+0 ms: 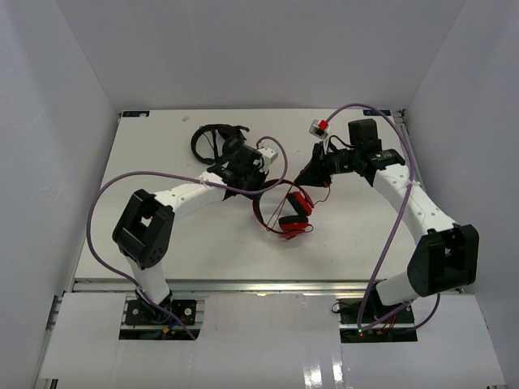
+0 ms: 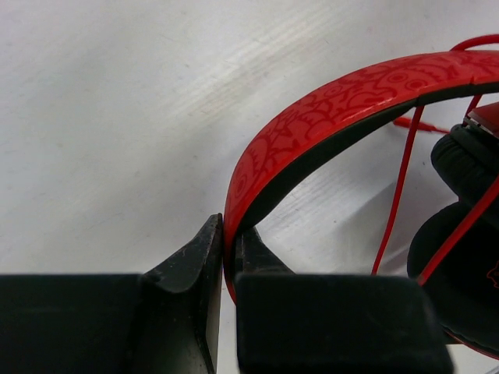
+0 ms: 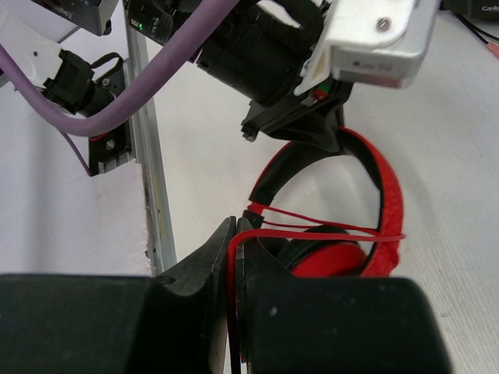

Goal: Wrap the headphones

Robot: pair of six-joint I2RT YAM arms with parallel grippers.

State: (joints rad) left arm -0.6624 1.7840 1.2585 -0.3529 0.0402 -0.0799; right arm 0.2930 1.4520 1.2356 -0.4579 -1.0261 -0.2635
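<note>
Top external: red-and-black over-ear headphones [image 1: 296, 219] lie mid-table; all-black headphones [image 1: 196, 146] beyond.
Left gripper [image 2: 228, 230]: clamped on the red headband [image 2: 327, 101].
Right gripper [image 3: 235, 230]: pinching the thin red cable [image 3: 327, 231].

Top view: bright, even light from above; the table [image 1: 227, 251] and walls [image 1: 49, 121] were near overexposure, shadows faint and soft. Glare streaked the glossy front panel [image 1: 243, 348] at 5 o'clock. Left wrist view: a pale sheen crossed the table toward 11 o'clock; the left fingers [image 2: 187, 296] were dark and soft-edged. Right wrist view: the right fingers [image 3: 195, 288] at 6 o'clock were out of focus
</note>
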